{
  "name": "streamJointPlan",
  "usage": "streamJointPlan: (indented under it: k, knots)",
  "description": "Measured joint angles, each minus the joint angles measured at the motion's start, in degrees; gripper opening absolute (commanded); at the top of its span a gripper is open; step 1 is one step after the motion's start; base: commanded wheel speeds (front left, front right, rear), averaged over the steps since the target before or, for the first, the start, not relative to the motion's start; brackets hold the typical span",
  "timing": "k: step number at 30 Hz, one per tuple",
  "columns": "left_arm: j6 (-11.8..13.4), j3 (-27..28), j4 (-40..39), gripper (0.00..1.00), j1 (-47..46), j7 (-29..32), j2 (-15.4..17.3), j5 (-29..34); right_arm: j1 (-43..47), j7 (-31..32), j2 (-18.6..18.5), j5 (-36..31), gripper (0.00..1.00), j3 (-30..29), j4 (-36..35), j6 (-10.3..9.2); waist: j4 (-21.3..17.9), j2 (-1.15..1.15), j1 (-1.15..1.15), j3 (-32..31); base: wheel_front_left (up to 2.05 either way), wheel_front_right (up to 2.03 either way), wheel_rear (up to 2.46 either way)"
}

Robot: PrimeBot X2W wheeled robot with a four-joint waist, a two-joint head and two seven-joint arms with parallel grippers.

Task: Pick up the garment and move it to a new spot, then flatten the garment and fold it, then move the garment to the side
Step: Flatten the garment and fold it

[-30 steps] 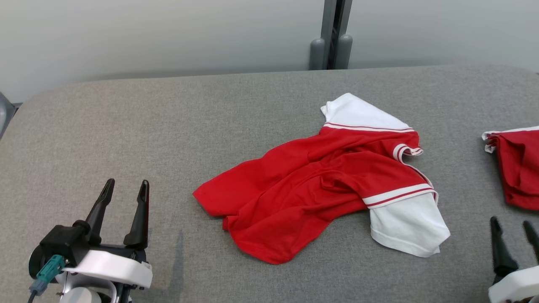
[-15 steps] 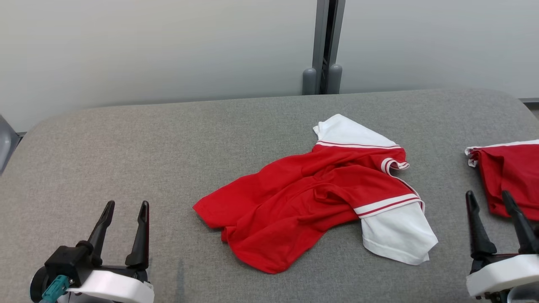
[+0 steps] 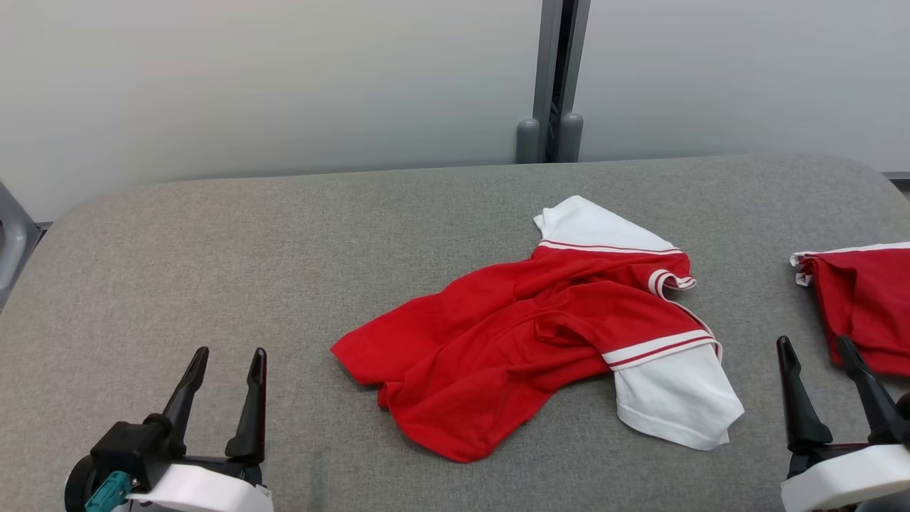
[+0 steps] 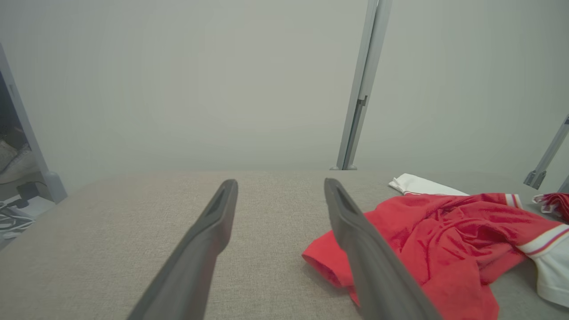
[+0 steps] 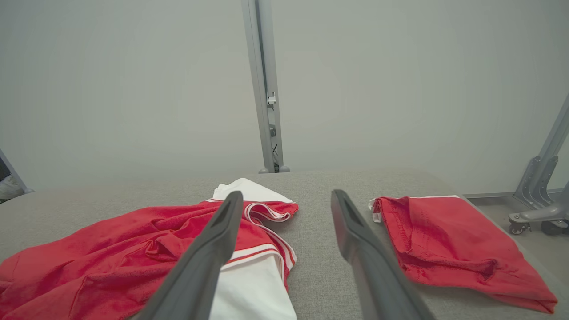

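Head view: garment [image 3: 526, 355] between left hand [image 3: 230, 352], right hand [image 3: 814, 341], both spread (red cloth [image 3: 864, 313] right).

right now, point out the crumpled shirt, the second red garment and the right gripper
crumpled shirt [image 3: 512, 341], head view, its red body
second red garment [image 3: 864, 313], head view, its red middle
right gripper [image 3: 812, 343], head view, midway between its fingertips
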Motion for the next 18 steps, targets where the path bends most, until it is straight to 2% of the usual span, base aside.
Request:
streamJointPlan:
  k: [8, 15, 18]
  knots:
    - [-1.7, -4.5, -0.9, 1.0, -0.3, 2.0, -1.2, 0.7, 0.0, 0.3, 0.3, 0.1, 1.0, 0.2, -0.3, 0.0, 0.0, 0.0, 0.0, 1.0, 0.0, 0.0, 0.0]
    - [-6.2, -17.4, -1.1, 1.0, -0.4, 6.6, -6.3, 1.9, -0.5, 0.3, 0.5, 0.1, 1.0, 0.2, -0.5, 0.0, -0.6, 0.0, 0.0, 4.1, 0.0, 0.0, 0.0]
    - [-7.4, -22.9, 0.7, 1.0, -1.6, 8.4, -7.0, 2.1, -1.4, 0.3, 0.6, 0.1, 1.0, 0.5, -0.4, 0.0, -1.1, 0.0, 0.0, 5.6, 0.0, 0.0, 0.0]
